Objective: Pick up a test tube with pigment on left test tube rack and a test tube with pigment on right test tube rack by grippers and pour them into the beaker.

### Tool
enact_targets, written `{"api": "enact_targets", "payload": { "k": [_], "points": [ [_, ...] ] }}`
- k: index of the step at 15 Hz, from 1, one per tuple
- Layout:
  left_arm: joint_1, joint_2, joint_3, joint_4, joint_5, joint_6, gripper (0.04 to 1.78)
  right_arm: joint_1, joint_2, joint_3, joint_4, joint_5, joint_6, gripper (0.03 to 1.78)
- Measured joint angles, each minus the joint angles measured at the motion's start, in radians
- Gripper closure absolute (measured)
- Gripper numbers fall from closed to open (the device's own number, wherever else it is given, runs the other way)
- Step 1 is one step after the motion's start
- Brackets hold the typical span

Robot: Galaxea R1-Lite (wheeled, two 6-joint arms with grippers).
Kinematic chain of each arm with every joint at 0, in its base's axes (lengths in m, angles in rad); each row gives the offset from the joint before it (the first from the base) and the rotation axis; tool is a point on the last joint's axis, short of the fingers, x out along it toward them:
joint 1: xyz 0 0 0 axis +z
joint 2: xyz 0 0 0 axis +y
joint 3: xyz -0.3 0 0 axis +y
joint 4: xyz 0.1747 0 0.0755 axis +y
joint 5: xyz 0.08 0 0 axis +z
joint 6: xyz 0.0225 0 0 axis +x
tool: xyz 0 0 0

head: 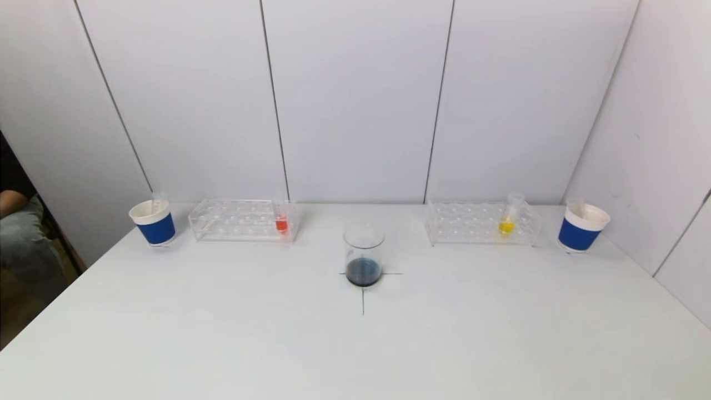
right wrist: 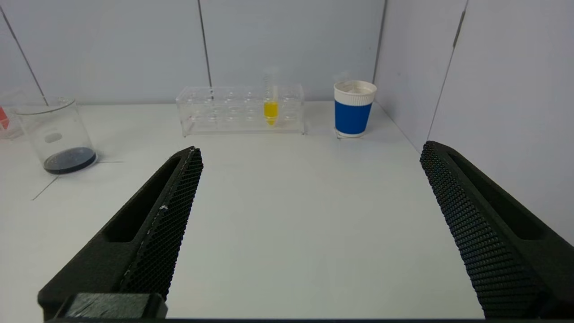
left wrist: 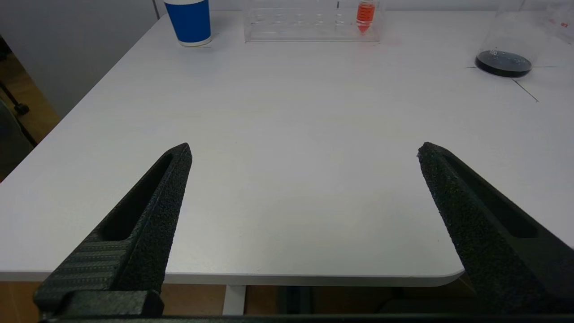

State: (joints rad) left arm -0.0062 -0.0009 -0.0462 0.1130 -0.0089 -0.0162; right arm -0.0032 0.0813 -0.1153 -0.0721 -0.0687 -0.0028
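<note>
A clear left test tube rack (head: 241, 220) (left wrist: 309, 22) at the back left holds a test tube with orange-red pigment (head: 281, 221) (left wrist: 365, 15). The clear right test tube rack (head: 482, 223) (right wrist: 240, 110) holds a test tube with yellow pigment (head: 507, 222) (right wrist: 271, 107). Between them stands a glass beaker (head: 364, 254) (left wrist: 504, 45) (right wrist: 56, 134) with dark liquid at its bottom. My left gripper (left wrist: 304, 150) is open above the table's near edge, far from the left rack. My right gripper (right wrist: 310, 150) is open and empty, well short of the right rack. Neither arm shows in the head view.
A blue-and-white paper cup (head: 154, 222) (left wrist: 190, 21) stands left of the left rack, another cup (head: 580, 226) (right wrist: 354, 107) right of the right rack. White wall panels close the back and right side. The beaker sits on a black cross mark (head: 363, 289).
</note>
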Motion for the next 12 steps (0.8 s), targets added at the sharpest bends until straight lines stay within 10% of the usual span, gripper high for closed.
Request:
{"api": "enact_targets", "payload": {
  "k": [12],
  "points": [
    [0.000, 0.000, 0.000, 0.000, 0.000, 0.000, 0.06, 0.000, -0.083, 0.113, 0.062, 0.056, -0.028, 0.05]
  ]
}}
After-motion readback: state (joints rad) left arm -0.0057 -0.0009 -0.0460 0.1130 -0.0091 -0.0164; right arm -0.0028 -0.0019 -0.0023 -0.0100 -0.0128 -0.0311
